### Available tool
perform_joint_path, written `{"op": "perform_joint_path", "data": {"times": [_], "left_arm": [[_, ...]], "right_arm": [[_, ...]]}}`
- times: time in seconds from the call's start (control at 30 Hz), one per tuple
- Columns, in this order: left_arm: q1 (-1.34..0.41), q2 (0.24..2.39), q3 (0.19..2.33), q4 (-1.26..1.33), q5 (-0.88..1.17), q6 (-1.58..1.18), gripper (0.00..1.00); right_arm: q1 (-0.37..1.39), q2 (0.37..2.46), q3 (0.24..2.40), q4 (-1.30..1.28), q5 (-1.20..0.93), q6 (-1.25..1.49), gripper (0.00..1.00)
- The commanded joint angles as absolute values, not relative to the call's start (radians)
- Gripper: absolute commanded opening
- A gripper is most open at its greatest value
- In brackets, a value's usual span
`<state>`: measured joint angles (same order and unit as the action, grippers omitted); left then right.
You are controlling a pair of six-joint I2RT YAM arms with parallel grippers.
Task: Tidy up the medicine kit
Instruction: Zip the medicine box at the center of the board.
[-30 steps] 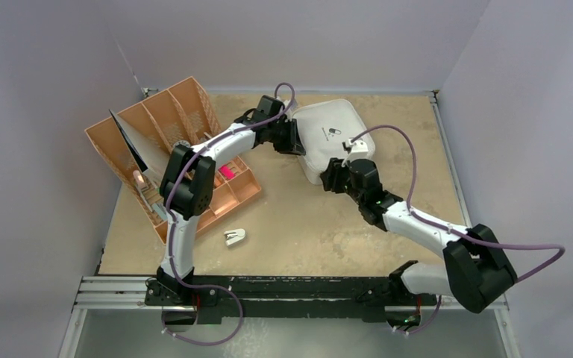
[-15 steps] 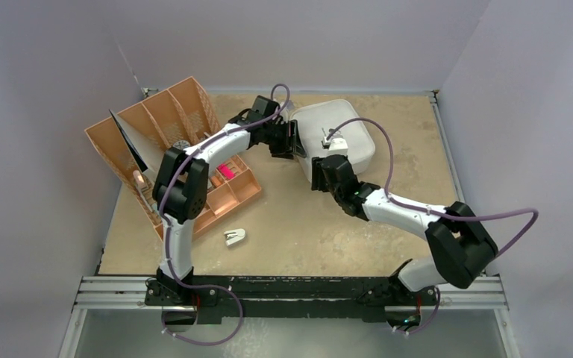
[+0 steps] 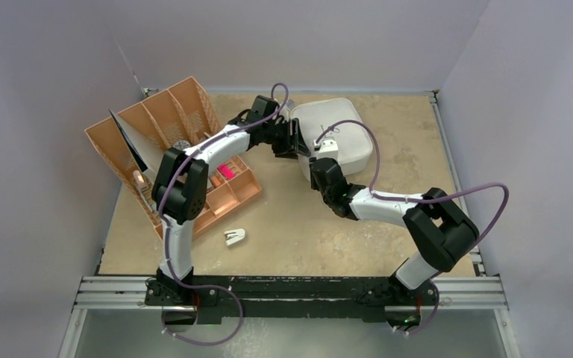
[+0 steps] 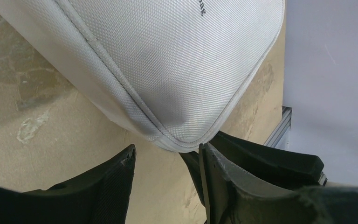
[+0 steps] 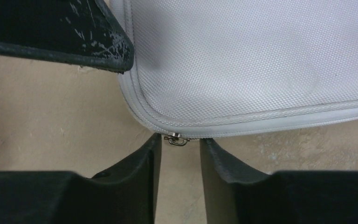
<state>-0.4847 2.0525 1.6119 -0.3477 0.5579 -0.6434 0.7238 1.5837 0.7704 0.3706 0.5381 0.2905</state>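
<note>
The light grey medicine kit (image 3: pixel 345 133) lies zipped shut at the back middle of the table. My left gripper (image 3: pixel 297 142) is open at its left side, and in the left wrist view (image 4: pixel 167 150) a rounded corner of the kit (image 4: pixel 168 70) sits just ahead of the fingertips. My right gripper (image 3: pixel 316 168) is at the kit's near-left corner. In the right wrist view (image 5: pixel 181 141) it is open with a narrow gap. The small metal zip pull (image 5: pixel 176 139) hangs at the seam of the kit (image 5: pixel 261 60) between the fingertips, untouched.
Tan-orange organizer trays (image 3: pixel 170 130) stand at the left, with a pink item (image 3: pixel 226 171) in one compartment and a dark flat sheet (image 3: pixel 128 142) leaning in them. A small white object (image 3: pixel 234 237) lies on the table near the front. The two grippers are close together.
My right gripper has moved a little left and down at the kit's near-left corner, close to the left gripper. The left gripper has hardly moved.
</note>
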Motion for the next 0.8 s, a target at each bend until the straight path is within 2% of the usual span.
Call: {"op": "perform_joint_path", "data": {"times": [0.0,0.2,0.27,0.33,0.43,0.53,0.57,0.77], "left_arm": [[-0.491,2.090,1.609,-0.300,0.592,-0.674,0.50],[-0.499,2.121,1.613,-0.297,0.564,-0.678,0.49],[-0.500,2.132,1.619,-0.297,0.555,-0.677,0.48],[-0.500,2.143,1.626,-0.306,0.539,-0.673,0.41],[-0.500,2.161,1.644,-0.347,0.502,-0.653,0.26],[-0.500,2.167,1.653,-0.393,0.453,-0.624,0.03],[-0.500,2.166,1.652,-0.408,0.438,-0.615,0.00],[-0.497,2.174,1.649,-0.456,0.389,-0.575,0.00]], "right_arm": [[0.728,1.586,0.761,0.522,0.613,0.225,0.31],[0.727,1.586,0.717,0.565,0.617,0.230,0.00],[0.727,1.583,0.705,0.562,0.600,0.246,0.00],[0.726,1.574,0.693,0.561,0.594,0.263,0.00],[0.723,1.556,0.674,0.557,0.579,0.284,0.00],[0.707,1.538,0.654,0.538,0.565,0.311,0.00],[0.697,1.529,0.646,0.533,0.557,0.323,0.00],[0.603,1.467,0.577,0.516,0.463,0.367,0.00]]}}
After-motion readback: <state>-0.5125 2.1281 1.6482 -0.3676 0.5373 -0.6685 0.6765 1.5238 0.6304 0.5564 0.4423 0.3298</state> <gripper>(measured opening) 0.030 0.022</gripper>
